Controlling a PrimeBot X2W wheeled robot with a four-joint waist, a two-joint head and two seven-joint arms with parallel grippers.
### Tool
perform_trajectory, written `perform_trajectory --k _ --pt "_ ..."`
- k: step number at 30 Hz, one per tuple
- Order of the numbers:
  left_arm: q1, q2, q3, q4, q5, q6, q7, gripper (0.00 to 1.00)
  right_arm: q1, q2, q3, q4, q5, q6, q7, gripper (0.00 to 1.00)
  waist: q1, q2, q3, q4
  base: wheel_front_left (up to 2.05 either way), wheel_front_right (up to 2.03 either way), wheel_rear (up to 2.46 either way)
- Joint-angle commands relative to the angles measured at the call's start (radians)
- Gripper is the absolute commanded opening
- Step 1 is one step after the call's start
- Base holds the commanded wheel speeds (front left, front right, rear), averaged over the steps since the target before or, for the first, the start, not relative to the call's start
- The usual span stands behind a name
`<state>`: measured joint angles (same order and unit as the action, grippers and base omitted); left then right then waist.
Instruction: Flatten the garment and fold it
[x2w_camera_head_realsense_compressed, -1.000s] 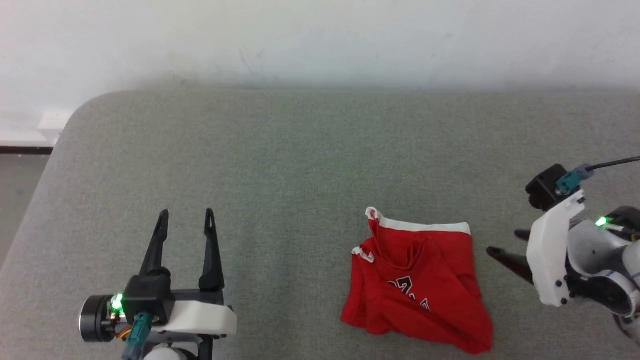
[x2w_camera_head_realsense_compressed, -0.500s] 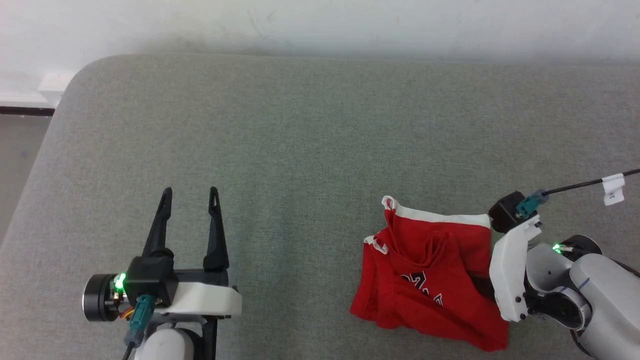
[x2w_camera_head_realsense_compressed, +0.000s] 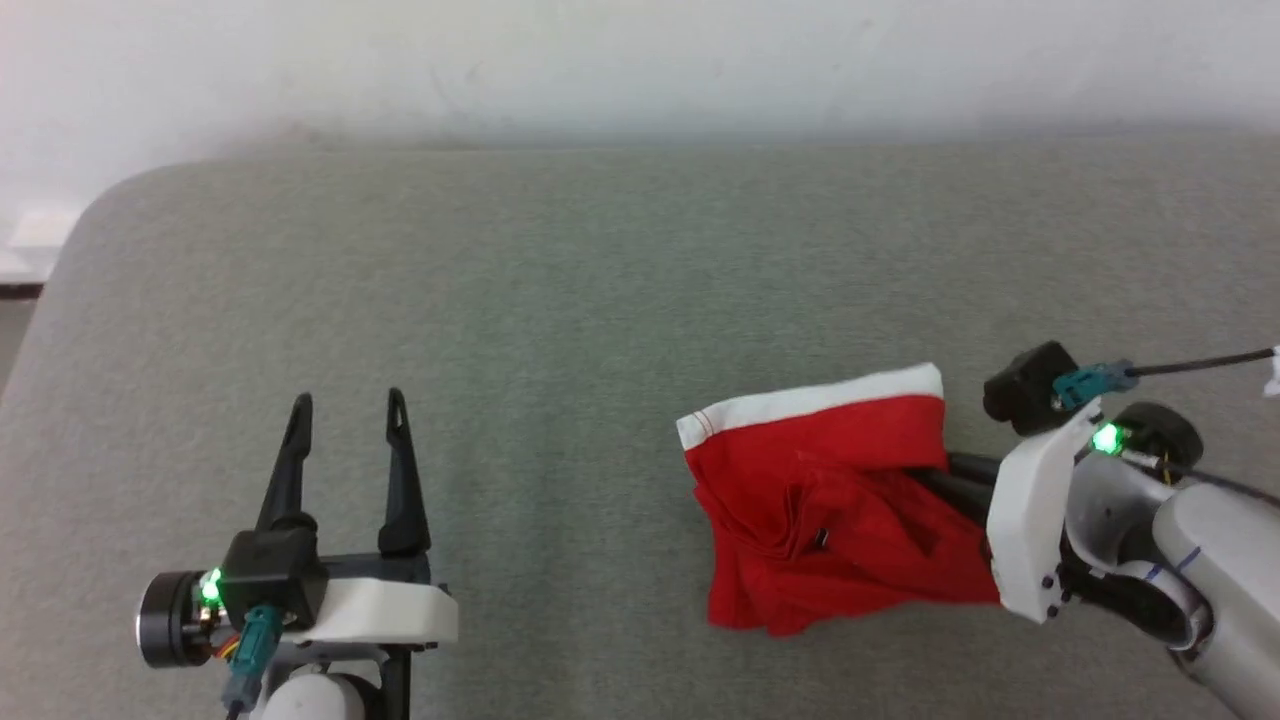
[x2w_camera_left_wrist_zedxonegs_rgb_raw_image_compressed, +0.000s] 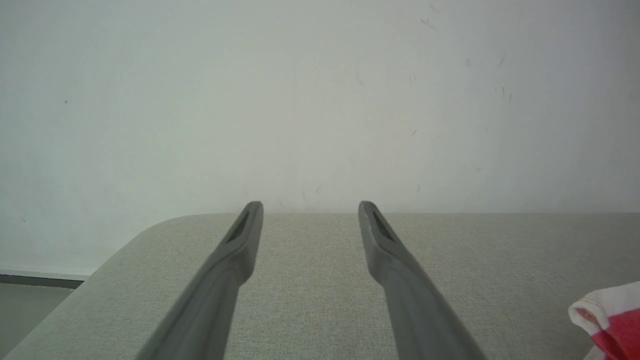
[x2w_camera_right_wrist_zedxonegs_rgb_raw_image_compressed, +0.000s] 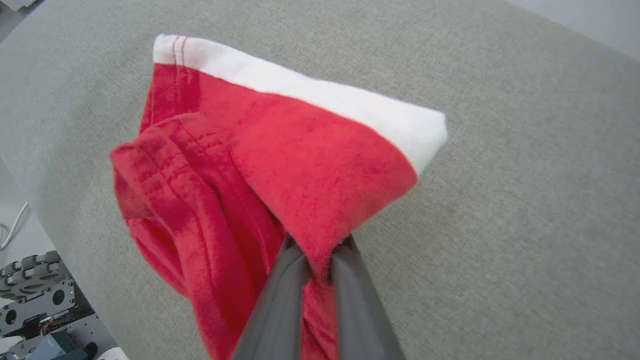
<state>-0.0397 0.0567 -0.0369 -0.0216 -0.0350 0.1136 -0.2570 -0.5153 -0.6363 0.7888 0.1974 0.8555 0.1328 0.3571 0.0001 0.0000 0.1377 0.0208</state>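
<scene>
Gripping a bunched fold of the garment, the right gripper has its fingers clamped on red cloth (white band uppermost). The garment sits crumpled on the grey surface, at the robot's right. Well apart, the left gripper hovers with fingers spread, holding nothing.

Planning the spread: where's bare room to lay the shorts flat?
Bare: the wide grey surface between the left gripper and the shorts, plus the strip toward the wall. Crowded: the right side, where the right gripper pinches the shorts.
</scene>
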Motion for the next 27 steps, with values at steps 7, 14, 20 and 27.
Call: perform_trajectory --k 7,14,20,27 --pt "0.004 0.005 0.034 -0.039 0.012 -0.001 -0.005 1.0 -0.071 -0.088 -0.01 -0.099 -0.043 -0.002 -0.001 0.0 -0.0001 0.0 0.061 -0.224 0.0 0.0 0.0" --pt "-0.064 0.045 0.043 -0.083 0.039 -0.006 -0.005 1.0 -0.138 -0.129 -0.075 -0.01 -0.109 -0.002 -0.057 0.0 -0.0001 0.0 0.213 -0.348 0.0 0.0 0.0" --pt "-0.134 0.091 0.037 -0.121 0.059 -0.012 -0.005 1.0 -0.236 -0.168 -0.126 0.156 -0.267 -0.002 -0.138 0.0 -0.0001 0.0 0.343 -0.371 0.0 0.0 0.0" --pt "-0.22 0.12 0.01 -0.159 0.066 -0.015 -0.005 1.0 -0.369 -0.204 -0.24 0.445 -0.413 -0.002 -0.235 0.0 -0.0001 0.0 0.453 -0.336 0.0 0.0 0.0"
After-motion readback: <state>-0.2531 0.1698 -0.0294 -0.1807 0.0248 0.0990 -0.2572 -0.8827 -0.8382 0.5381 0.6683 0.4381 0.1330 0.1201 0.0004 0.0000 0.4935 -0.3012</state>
